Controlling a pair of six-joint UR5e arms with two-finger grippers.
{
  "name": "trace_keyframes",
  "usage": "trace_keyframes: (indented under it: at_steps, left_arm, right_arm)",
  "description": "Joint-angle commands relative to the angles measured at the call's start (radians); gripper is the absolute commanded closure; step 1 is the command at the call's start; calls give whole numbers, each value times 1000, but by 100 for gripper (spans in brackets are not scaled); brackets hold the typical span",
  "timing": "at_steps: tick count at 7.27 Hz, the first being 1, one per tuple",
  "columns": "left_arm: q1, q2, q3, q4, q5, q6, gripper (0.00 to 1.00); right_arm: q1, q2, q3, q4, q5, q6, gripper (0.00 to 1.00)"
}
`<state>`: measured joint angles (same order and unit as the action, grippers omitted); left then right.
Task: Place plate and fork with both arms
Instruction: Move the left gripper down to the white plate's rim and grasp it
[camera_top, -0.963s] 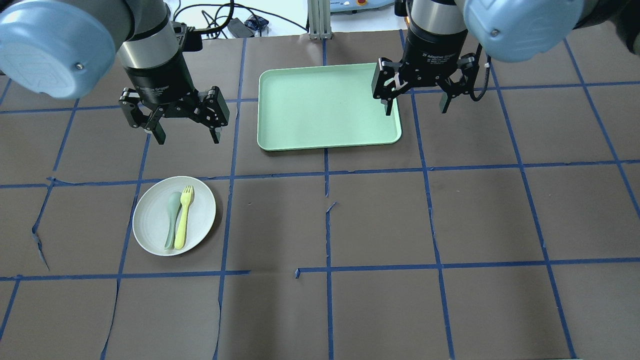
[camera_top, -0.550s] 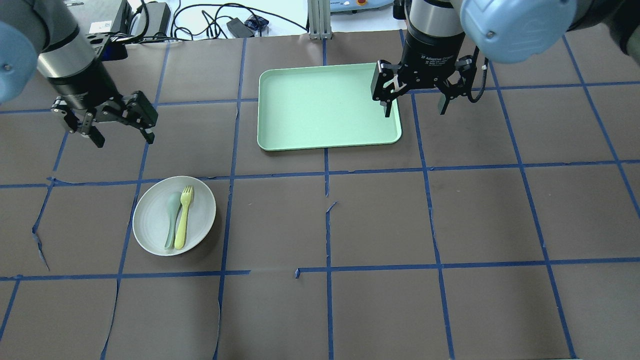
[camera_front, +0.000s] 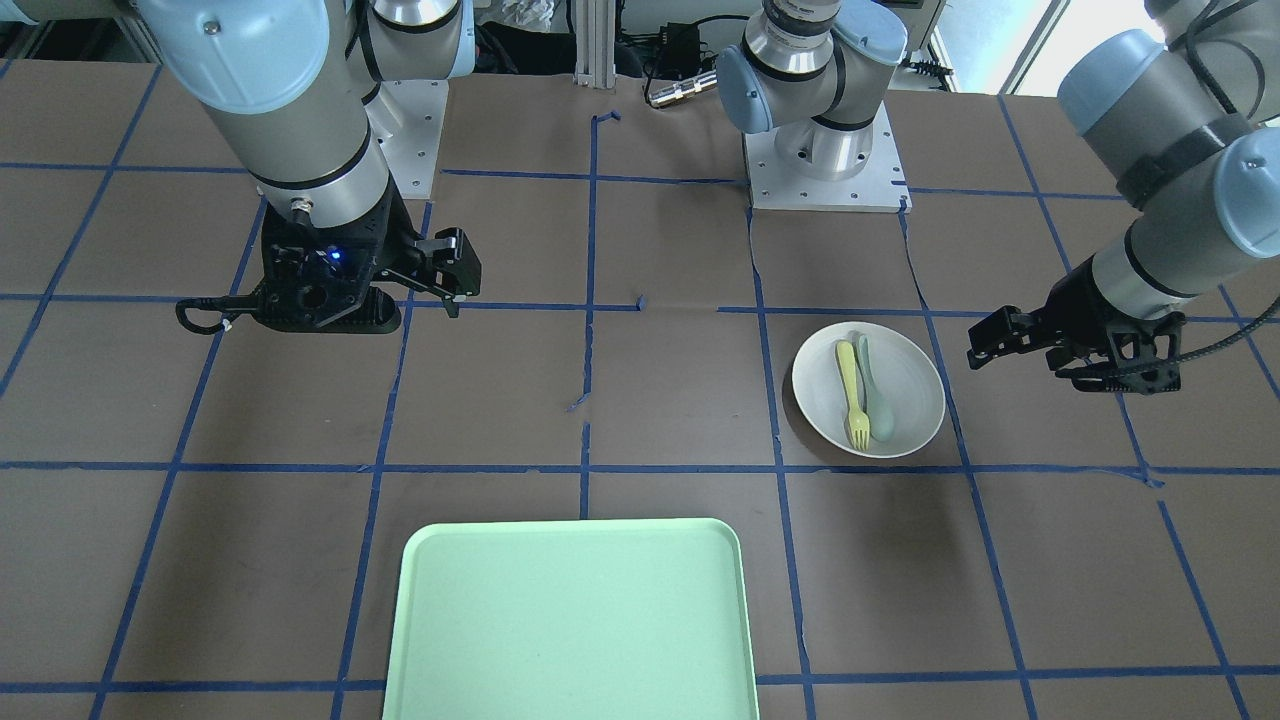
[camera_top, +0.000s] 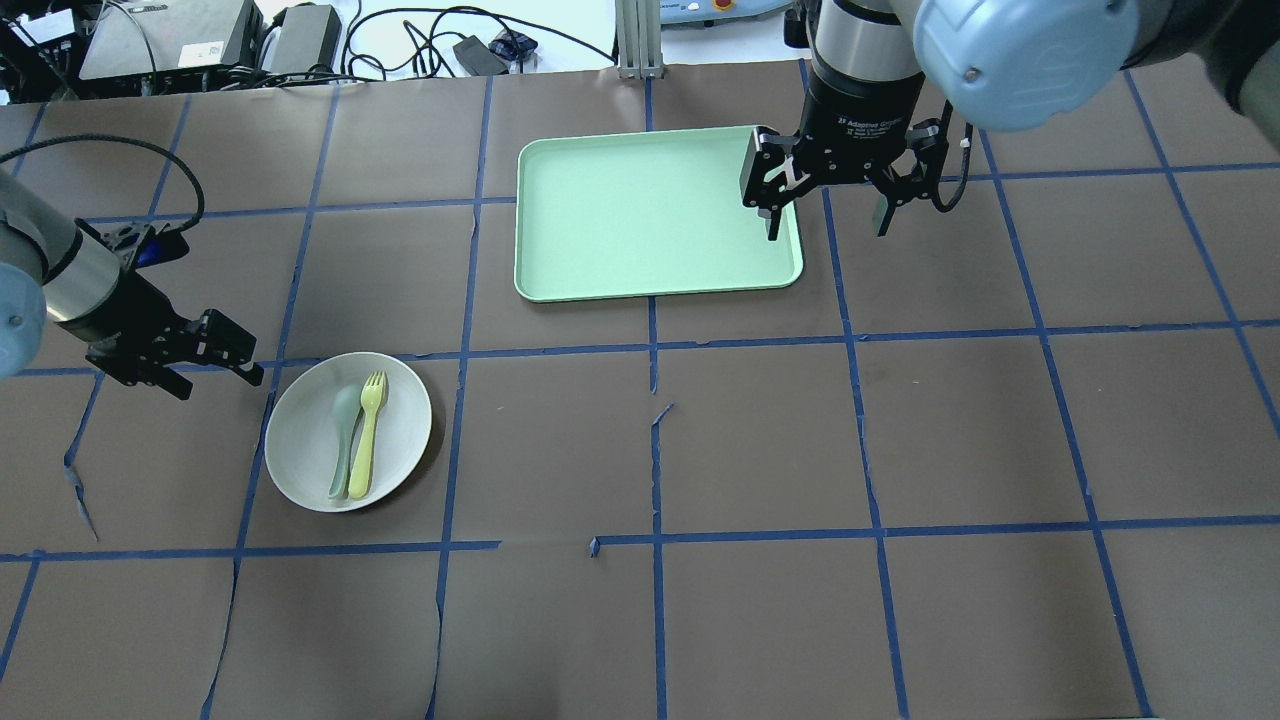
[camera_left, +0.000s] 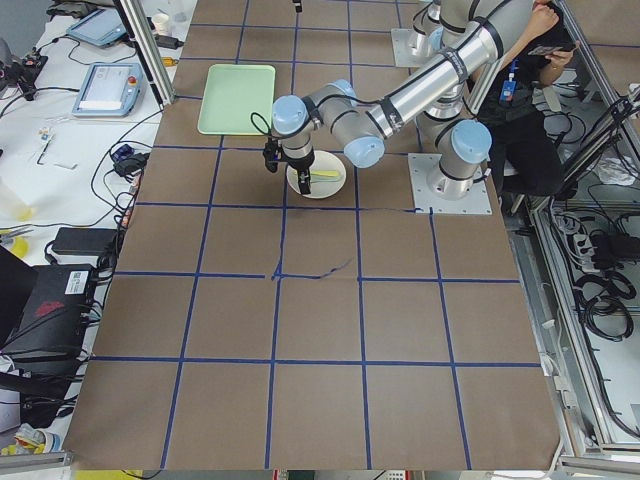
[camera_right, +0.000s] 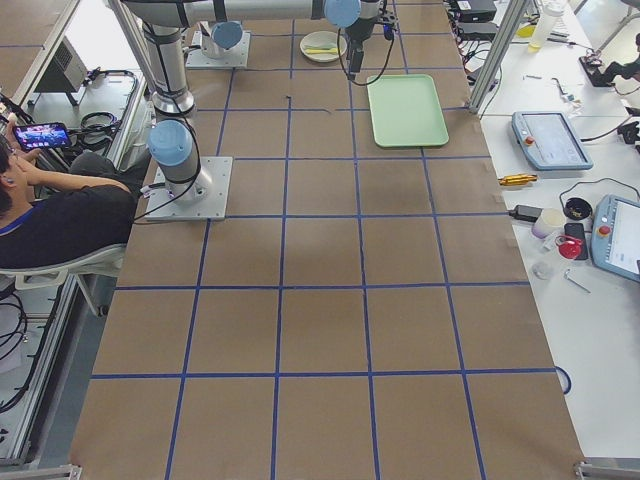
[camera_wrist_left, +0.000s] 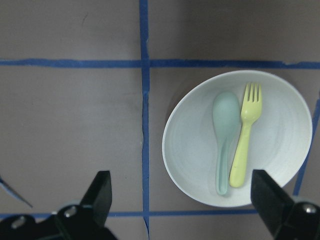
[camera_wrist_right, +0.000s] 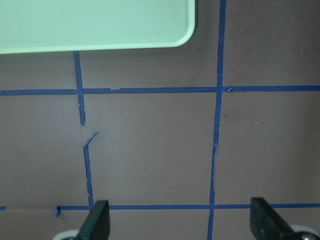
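The off-white plate lies on the table's left half, with the pale-yellow fork on it beside a grey-green spoon. My left gripper is open and empty, just off the plate's left rim and tilted toward it. The left wrist view shows the plate and the fork ahead of the open fingers. In the front-facing view the plate lies beside that gripper. My right gripper is open and empty, over the tray's right edge.
A mint-green tray lies empty at the far centre; it also shows in the right wrist view. Blue tape lines cover the smooth brown table. Cables and equipment lie beyond the far edge. An operator sits behind the robot.
My left arm has swung left and toward the near side, coming down beside the plate's left rim. The right gripper has barely moved. Plate, fork and spoon have not moved.
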<state>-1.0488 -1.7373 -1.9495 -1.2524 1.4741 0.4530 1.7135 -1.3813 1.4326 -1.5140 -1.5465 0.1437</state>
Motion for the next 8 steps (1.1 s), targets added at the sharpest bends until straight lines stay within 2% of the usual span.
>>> trace_keyframes:
  at_steps: [1,3,4,5,6,7,8]
  left_arm:
    - [10,-53,-43,8,-14,12,18]
    - [12,-117,-40,75,-9,18,20]
    - [12,-137,-40,85,-11,16,25]
    - [10,-142,-39,85,-11,18,51]
    - [10,-145,-37,85,-9,18,83]
    - [10,-146,-34,85,-9,19,100]
    - [7,-149,-34,85,-11,18,100]
  right_arm:
    - [0,1,2,0,2,-3,0]
    - [0,18,2,-2,-1,-7,0]
    - [0,19,2,-2,-3,-7,0]
    - [0,21,2,-2,-3,-6,0]
    - [0,21,2,-2,-3,-7,0]
    - [0,22,2,-2,-6,-7,0]
    - [0,22,2,-2,-7,-9,0]
